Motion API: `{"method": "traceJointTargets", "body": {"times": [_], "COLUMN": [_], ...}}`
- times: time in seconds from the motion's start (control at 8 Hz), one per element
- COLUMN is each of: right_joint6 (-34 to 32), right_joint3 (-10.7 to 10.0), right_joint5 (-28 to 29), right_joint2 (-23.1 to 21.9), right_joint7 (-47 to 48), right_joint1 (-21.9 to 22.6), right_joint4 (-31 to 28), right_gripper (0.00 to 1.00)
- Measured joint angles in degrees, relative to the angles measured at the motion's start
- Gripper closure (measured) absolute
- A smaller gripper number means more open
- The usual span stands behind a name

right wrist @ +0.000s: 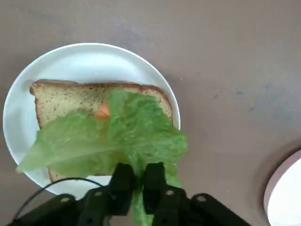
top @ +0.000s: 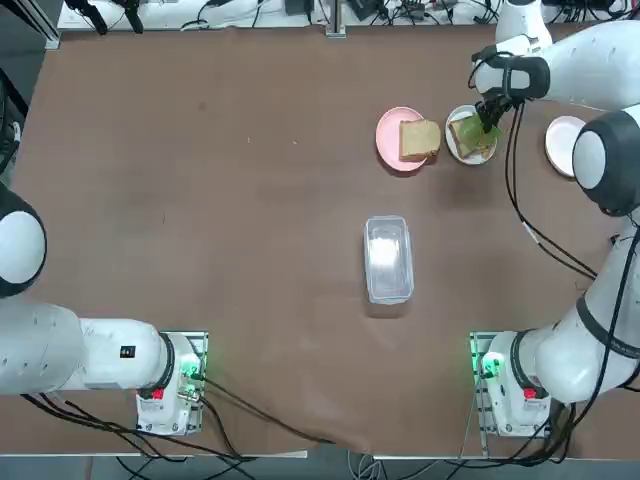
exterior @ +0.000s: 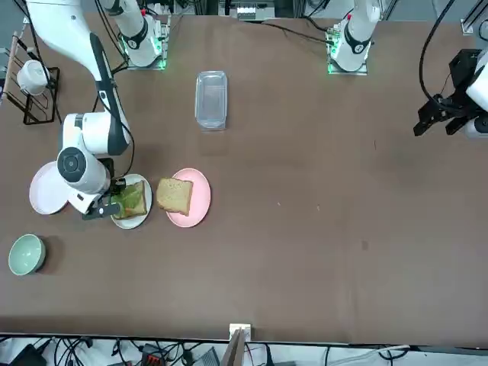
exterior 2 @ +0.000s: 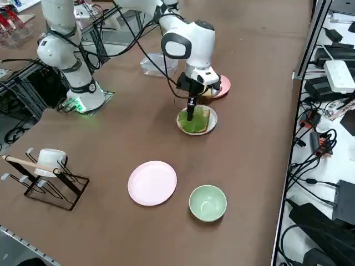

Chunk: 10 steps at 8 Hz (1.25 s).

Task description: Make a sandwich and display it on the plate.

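Right now the right pincer [right wrist: 137, 181] hangs over the near rim of the white plate [right wrist: 21, 110], its fingers nearly together with the stem end of the lettuce leaf [right wrist: 117, 141] pinched between them; whether they are already letting go cannot be told. That leaf lies spread over the bread slice [right wrist: 66, 96] on the plate, so the sandwich is half built: bottom bread and lettuce in place, no top yet.

The second bread slice [top: 420, 138] sits on the pink plate [top: 388, 135], just beside the white plate on the counter [top: 200, 200], toward the counter's middle from the pincer. That sideways offset is what the coming move likely turns on. After freeing the leaf, the pincer would lift, cross to the pink plate, and take that slice by an edge.
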Motion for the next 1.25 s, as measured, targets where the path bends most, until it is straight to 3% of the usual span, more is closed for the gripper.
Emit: {"method": "traceJointTargets", "body": {"times": [0.12, 0.62, 0.75, 1.0, 1.25], "right_joint6": [0.00, -0.02, -0.30, -3.98, -8.37], "right_joint3": [0.00, 0.00, 0.00, 0.04, 0.17], "right_joint5": [0.00, 0.00, 0.00, 0.41, 5.93], "right_joint2": [0.23, 0.21, -0.27, -1.76, -2.61], "right_joint7": [0.00, 0.00, 0.00, 0.00, 0.07], "right_joint1": [0.00, 0.06, 0.07, 0.22, 0.83], "right_joint4": [0.00, 0.44, 1.08, 3.92, 7.50], "right_gripper": [0.81, 0.11, 0.00, 0.00, 0.00]}}
